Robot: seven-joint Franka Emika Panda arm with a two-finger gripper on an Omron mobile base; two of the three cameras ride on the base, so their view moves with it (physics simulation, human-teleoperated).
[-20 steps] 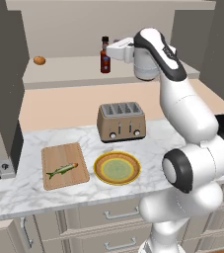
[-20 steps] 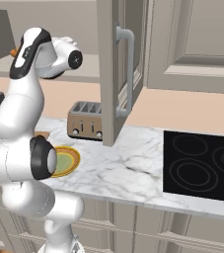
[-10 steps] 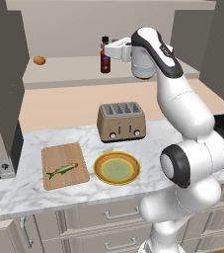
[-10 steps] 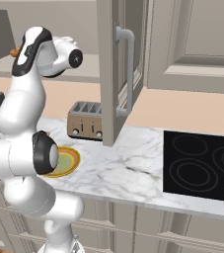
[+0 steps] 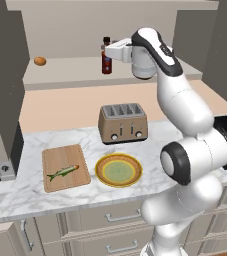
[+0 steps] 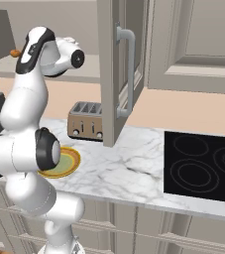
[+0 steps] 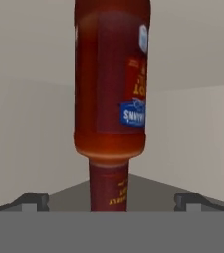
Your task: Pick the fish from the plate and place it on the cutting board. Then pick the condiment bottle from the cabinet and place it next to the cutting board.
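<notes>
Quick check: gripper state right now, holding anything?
Gripper: open, fingers either side of the condiment bottle, nothing held.

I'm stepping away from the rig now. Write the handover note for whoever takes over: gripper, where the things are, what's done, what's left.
Gripper: open, holding nothing, up at the cabinet ledge with the condiment bottle between its fingertips; not gripped yet.
Fish: lying on the cutting board, on the counter left of the plate.
Plate: nothing on it, in front of the toaster.
Condiment bottle: standing upright on the cabinet ledge; a small orange round thing sits further left on the same ledge.
Done: fish moved to the board.
Left: close on the bottle, lift it out, set it beside the cutting board.
</notes>
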